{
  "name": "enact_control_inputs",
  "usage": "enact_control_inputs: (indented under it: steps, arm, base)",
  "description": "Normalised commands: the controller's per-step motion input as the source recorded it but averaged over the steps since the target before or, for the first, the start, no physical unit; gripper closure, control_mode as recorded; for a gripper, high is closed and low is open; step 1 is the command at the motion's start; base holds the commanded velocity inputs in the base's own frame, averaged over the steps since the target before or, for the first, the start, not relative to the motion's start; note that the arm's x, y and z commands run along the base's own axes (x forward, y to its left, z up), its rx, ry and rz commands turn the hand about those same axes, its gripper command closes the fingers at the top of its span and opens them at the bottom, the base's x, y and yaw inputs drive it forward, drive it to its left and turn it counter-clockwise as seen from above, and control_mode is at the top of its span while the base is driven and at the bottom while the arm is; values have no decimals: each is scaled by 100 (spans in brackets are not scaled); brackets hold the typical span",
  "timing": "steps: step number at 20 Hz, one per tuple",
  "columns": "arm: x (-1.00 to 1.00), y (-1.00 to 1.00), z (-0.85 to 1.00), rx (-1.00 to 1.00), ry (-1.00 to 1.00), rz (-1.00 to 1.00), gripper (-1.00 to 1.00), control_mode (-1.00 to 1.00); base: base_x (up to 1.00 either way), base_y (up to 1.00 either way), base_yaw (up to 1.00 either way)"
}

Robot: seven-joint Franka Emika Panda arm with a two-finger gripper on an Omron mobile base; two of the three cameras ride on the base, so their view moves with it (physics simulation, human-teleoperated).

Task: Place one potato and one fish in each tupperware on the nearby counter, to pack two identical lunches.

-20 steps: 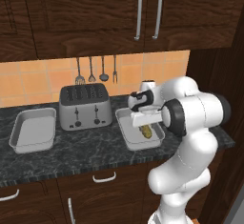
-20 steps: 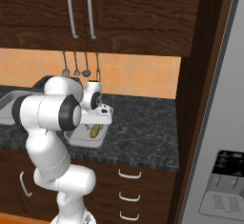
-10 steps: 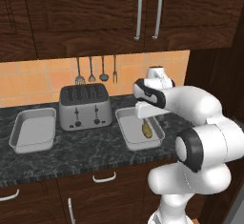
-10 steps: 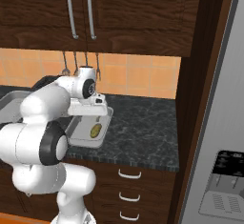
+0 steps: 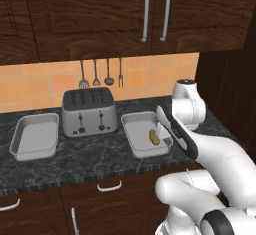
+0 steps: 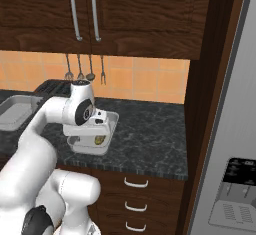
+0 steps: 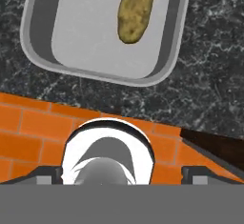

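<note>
Two tupperware trays (image 5: 34, 138) (image 5: 142, 135), one potato (image 5: 154, 137), one toaster (image 5: 89, 111), four hanging utensils (image 5: 101, 73).

Legible text, labels, brands, numbers, signs: we find none. The fridge dispenser panel (image 6: 232, 194) carries small markings that we cannot resolve into characters. The toaster (image 5: 89, 111) shows dark knobs on its front and we make out no lettering there. The tupperware (image 7: 105, 27), the potato (image 7: 136, 10) in it and the counter (image 5: 95, 156) are all unmarked as far as we can see.
</note>
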Motion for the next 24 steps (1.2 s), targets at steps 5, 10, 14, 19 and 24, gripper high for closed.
enact_control_inputs:
  steps: [5,10,14,19,24]
  arm:
    - [-99,0,97,0,-20,2,-100,-100]
    - [-100,0,100,0,-17,0,-100,-100]
    - [-87,0,100,1,0,0,-100,-100]
    - [-85,-1,31,6,0,-7,-100,-100]
    - [-24,-6,0,2,6,-12,-100,-100]
  base:
    - [0,0,0]
    - [0,0,0]
    - [0,0,0]
    - [0,0,0]
    - [0,0,0]
